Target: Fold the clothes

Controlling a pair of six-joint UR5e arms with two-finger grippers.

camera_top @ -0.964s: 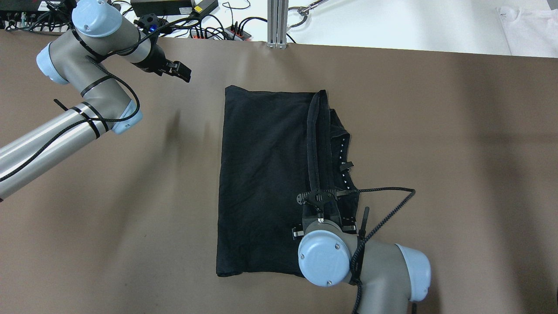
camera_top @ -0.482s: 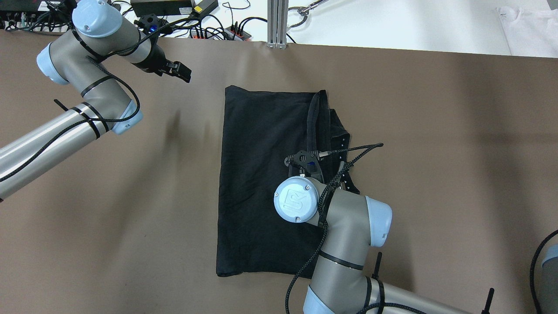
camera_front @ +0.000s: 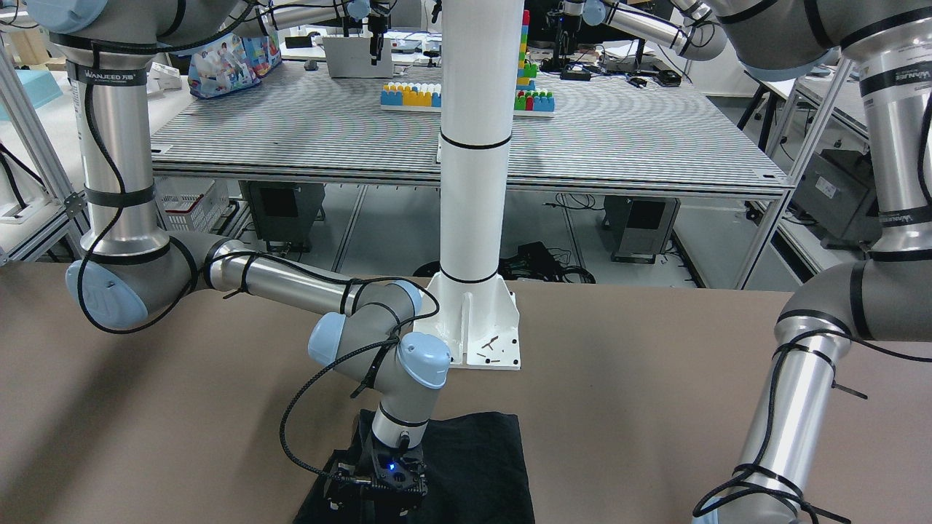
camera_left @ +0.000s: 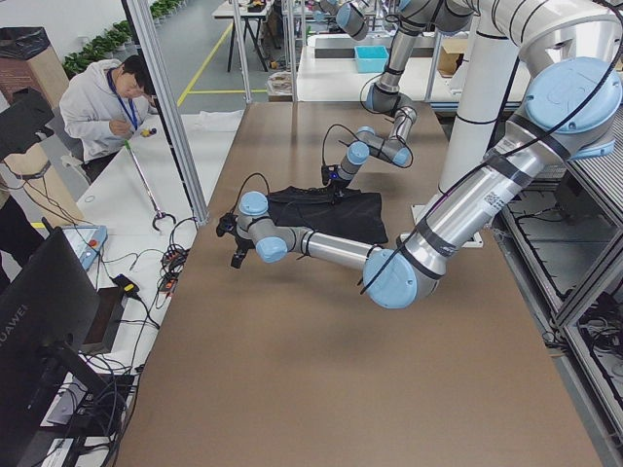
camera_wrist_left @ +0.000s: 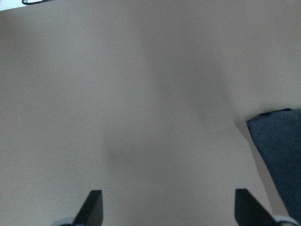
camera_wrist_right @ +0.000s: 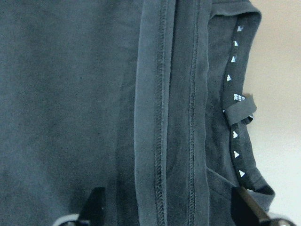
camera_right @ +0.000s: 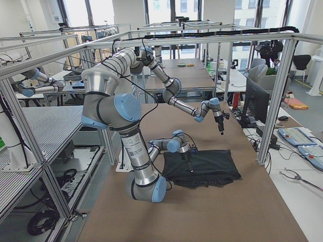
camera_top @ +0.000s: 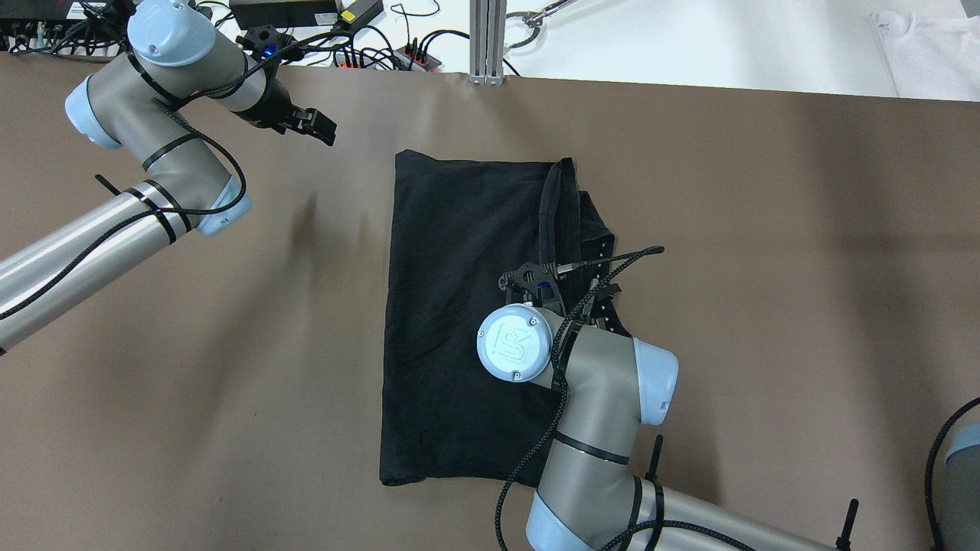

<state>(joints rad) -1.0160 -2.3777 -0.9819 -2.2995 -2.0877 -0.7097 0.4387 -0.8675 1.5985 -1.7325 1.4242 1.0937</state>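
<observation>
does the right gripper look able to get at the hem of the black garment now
Probably yes: the right gripper is open directly above the hem of the black garment, with nothing between.

Robotics lab: framed workbenches [camera_front: 291,131], several robot arms [camera_front: 655,29]

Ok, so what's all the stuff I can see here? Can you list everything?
black garment: one, black, partly folded, mid-table.
table: one, brown, under everything.
pillar: one, white, bolted at the table's robot side.
toy bricks: one cluster, many colours, on the striped table behind.
cables: several, black, past the table's far edge.
white cloth: one, white, beyond the table's far right corner.
person: one, grey top, beside the table.
left gripper: one, black, open over bare table.
right gripper: one, black, open over the garment's hem.
</observation>
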